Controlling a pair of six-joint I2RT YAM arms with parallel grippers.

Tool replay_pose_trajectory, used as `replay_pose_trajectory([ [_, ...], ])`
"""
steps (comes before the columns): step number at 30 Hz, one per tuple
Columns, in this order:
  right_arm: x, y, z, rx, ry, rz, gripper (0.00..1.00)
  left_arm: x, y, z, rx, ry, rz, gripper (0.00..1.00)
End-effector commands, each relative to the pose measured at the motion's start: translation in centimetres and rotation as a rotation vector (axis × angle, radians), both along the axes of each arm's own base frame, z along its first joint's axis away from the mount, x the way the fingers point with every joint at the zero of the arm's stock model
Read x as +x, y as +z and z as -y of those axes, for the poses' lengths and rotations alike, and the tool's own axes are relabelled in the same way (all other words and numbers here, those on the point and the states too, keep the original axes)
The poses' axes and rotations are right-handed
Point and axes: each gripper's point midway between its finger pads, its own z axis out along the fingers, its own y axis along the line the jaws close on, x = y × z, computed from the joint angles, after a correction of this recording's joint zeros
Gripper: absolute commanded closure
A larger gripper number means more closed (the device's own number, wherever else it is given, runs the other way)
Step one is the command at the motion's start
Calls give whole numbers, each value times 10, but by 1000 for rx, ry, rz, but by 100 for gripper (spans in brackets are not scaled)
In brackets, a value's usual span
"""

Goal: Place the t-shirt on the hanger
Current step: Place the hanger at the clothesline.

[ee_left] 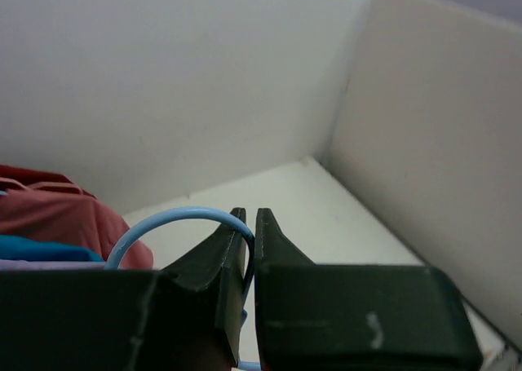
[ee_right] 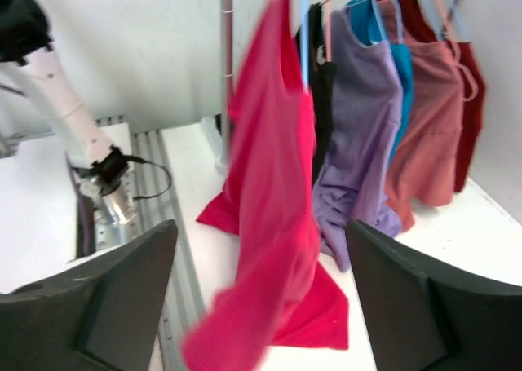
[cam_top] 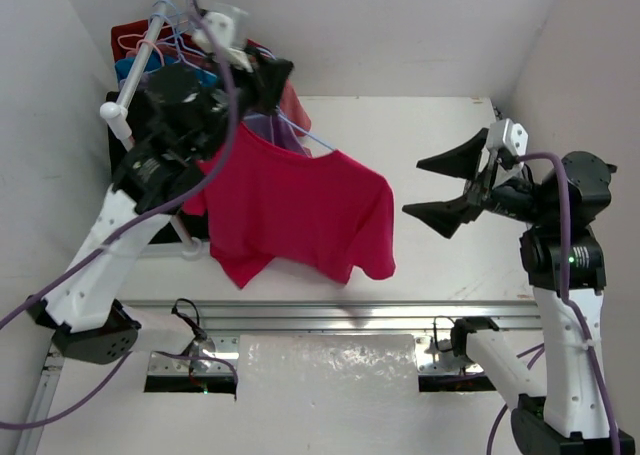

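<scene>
The white surface [cam_top: 440, 155] fills the middle of the top view, boxed in by pale walls. At its far left corner stands a clothes rail [cam_top: 150, 40] carrying a row of garments. The right wrist view shows them side by side: a black one [ee_right: 322, 102], a purple shirt [ee_right: 359, 143], a blue one [ee_right: 400, 69], a salmon-pink shirt [ee_right: 428, 126] and a dark red one [ee_right: 473, 86].

The t-shirt [cam_top: 300, 210] hangs in front of that row, nearest the open part of the surface. It is draped over the hanger, with one sleeve spread towards the right arm. In the right wrist view the t-shirt [ee_right: 269, 192] is blurred, and its lower edge comes down close to the surface. Whether it touches there is unclear.

The left hand [cam_top: 270, 80] is raised beside the rail, above the t-shirt's neck. In the left wrist view the left hand [ee_left: 251, 216] has its fingers drawn almost together, nipping the wire where the hook curves in between them.

The right hand [cam_top: 415, 187] is above the right half of the surface, apart from the t-shirt and pointing at it. Its fingers are spread wide and it holds nothing.

The hanger [cam_top: 310, 135] shows as a thin light-blue wire along the t-shirt's shoulder. Its hook [ee_left: 175, 216] arches to the left of the left hand's fingers.
</scene>
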Motion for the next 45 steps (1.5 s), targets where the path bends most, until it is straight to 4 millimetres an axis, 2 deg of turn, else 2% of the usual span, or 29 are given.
replay_pose_trajectory([
  [1, 7, -5, -5, 9, 72, -79, 19, -7, 12, 14, -31, -90, 43, 100],
  [3, 13, -7, -9, 10, 92, -116, 28, -7, 7, 24, -43, -130, 31, 100],
  [4, 23, -12, -11, 8, 96, -153, 30, -5, 1, 28, -39, -141, 21, 100],
  [6, 34, -12, -18, -21, 71, -148, 31, -4, -6, 34, -47, -163, 8, 100],
  [7, 37, -21, -21, -44, 60, -193, 29, -3, -7, 35, -51, -166, 6, 100],
  [8, 50, -33, -25, -87, 56, -202, 28, -3, -8, 36, -54, -171, 2, 100],
  [9, 48, -26, -36, -117, 85, -177, 28, -2, -10, 37, -60, -173, 0, 100],
  [10, 50, -41, -38, -161, 68, -253, 30, -2, -10, 38, -67, -174, -1, 100],
  [11, 61, -55, -46, -204, 80, -287, 33, -1, -9, 38, -72, -175, 0, 100],
  [12, 55, -55, -58, -230, 109, -284, 35, 0, -10, 39, -76, -176, -1, 100],
  [14, 61, -75, -62, -293, 84, -325, 42, 2, -10, 36, -84, -155, -7, 100],
  [15, 55, -82, -67, -317, 96, -343, 44, 2, -9, 34, -87, -146, -4, 100],
  [21, 59, -106, -65, -438, 14, -328, 46, 7, -8, 25, -89, -87, -9, 100],
  [23, 60, -107, -64, -452, 1, -309, 52, 7, -6, 23, -90, -82, -7, 100],
  [24, 59, -105, -64, -447, 4, -291, 66, 7, -5, 23, -89, -78, -4, 100],
  [27, 56, -99, -64, -433, 12, -248, 89, 10, -5, 19, -75, -54, -6, 100],
  [29, 56, -99, -64, -426, 14, -236, 93, 10, -4, 15, -72, -33, -7, 100],
  [30, 59, -94, -65, -409, 4, -214, 100, 11, -4, 14, -71, -27, -8, 100],
  [31, 57, -87, -64, -388, -6, -190, 100, 12, -4, 11, -69, -12, -8, 100],
  [32, 56, -93, -65, -376, -9, -190, 100, 12, -5, 9, -67, -1, -11, 100],
  [33, 58, -79, -70, -315, -6, -139, 100, 12, -4, 7, -67, 6, -11, 100],
  [34, 51, -66, -69, -268, -3, -103, 100, 12, -5, 5, -61, 15, -13, 100],
  [35, 46, -69, -72, -242, 18, -108, 100, 11, -6, 3, -58, 21, -13, 95],
  [36, 42, -56, -77, -194, 45, -84, 100, 6, -2, 0, -63, 20, 1, 70],
  [38, 37, -47, -80, -178, 78, -82, 100, 3, -2, -3, -68, 21, 10, 40],
  [41, 36, -48, -85, -186, 117, -96, 100, -11, 13, -13, -94, 16, 50, 17],
  [42, 35, -47, -86, -179, 125, -92, 100, -18, 20, -19, -106, 22, 65, 7],
  [44, 35, -44, -88, -169, 136, -88, 100, -28, 29, -29, -119, 31, 79, 5],
  [45, 36, -43, -89, -160, 140, -86, 100, -39, 35, -40, -131, 42, 89, 5],
])
